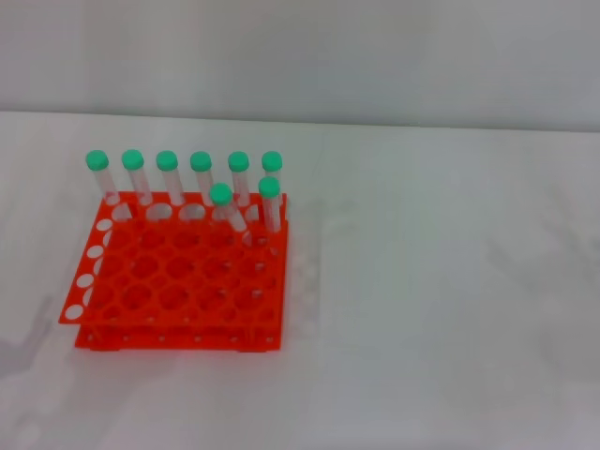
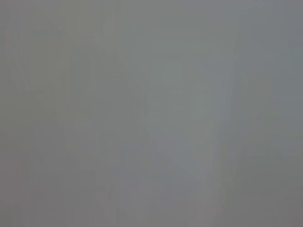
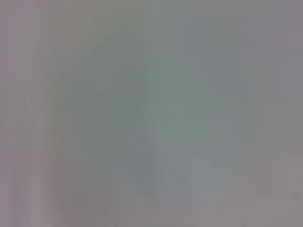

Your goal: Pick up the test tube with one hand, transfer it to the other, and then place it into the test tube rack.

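Observation:
The orange-red test tube rack (image 1: 173,281) stands on the white table at the left of the head view. Several clear test tubes with green caps stand in it: a row along its far edge (image 1: 167,178) and two more in the second row at the right, one upright (image 1: 270,202) and one leaning (image 1: 225,208). No loose test tube lies on the table. Neither gripper shows in the head view. Both wrist views show only a plain grey surface.
The white table (image 1: 441,300) stretches to the right of the rack and in front of it. A grey wall (image 1: 300,56) rises behind the table's far edge. A faint shadow lies at the lower left (image 1: 28,356).

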`<action>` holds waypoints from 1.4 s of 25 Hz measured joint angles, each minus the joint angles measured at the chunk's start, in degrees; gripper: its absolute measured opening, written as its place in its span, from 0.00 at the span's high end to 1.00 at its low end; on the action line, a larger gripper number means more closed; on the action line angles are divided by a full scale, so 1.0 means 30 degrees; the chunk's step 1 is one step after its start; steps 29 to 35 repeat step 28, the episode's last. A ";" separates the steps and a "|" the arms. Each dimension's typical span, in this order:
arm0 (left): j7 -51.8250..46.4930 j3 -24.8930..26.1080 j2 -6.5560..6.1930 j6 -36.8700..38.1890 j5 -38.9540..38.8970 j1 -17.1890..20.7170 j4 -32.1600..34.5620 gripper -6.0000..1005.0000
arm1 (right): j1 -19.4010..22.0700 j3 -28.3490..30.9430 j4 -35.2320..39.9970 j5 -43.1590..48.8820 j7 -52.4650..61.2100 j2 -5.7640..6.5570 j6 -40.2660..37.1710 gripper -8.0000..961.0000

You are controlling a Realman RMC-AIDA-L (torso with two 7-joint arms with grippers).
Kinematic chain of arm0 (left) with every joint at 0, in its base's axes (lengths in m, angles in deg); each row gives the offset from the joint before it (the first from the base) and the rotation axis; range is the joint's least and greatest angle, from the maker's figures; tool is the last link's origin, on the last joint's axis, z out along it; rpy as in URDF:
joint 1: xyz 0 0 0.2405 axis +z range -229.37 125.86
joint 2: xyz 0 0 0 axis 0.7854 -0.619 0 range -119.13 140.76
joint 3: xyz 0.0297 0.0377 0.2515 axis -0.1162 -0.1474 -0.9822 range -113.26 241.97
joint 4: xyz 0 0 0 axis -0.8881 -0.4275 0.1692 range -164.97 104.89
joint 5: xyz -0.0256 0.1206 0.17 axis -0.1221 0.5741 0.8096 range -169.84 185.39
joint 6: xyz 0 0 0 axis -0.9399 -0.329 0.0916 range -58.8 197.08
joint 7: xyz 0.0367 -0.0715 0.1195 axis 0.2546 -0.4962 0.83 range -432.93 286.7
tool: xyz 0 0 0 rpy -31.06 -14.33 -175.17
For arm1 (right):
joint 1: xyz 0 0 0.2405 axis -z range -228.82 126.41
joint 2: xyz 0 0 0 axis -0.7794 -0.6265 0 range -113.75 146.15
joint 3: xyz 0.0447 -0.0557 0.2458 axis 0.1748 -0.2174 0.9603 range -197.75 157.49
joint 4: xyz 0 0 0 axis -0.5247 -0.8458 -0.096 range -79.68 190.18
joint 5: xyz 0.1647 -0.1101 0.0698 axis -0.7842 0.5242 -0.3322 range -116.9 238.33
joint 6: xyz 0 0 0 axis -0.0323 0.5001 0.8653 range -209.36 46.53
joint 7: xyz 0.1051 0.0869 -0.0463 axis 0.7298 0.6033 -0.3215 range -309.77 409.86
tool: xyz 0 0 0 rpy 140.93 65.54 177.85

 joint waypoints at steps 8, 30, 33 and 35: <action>0.0316 -0.0001 -0.0056 -0.0944 -0.0357 0.0079 0.1015 0.26 | 0.0634 0.2654 -0.3431 -0.0143 -0.4227 0.0023 0.1777 0.11; 0.2466 -0.0113 -0.0019 -0.2432 -0.0801 -0.0248 0.4987 0.26 | 0.1426 0.4664 -0.4552 -0.0303 -0.6104 0.0536 0.2731 0.11; 0.2466 -0.0113 -0.0019 -0.2432 -0.0801 -0.0248 0.4987 0.26 | 0.1426 0.4664 -0.4552 -0.0303 -0.6104 0.0536 0.2731 0.11; 0.2466 -0.0113 -0.0019 -0.2432 -0.0801 -0.0248 0.4987 0.26 | 0.1426 0.4664 -0.4552 -0.0303 -0.6104 0.0536 0.2731 0.11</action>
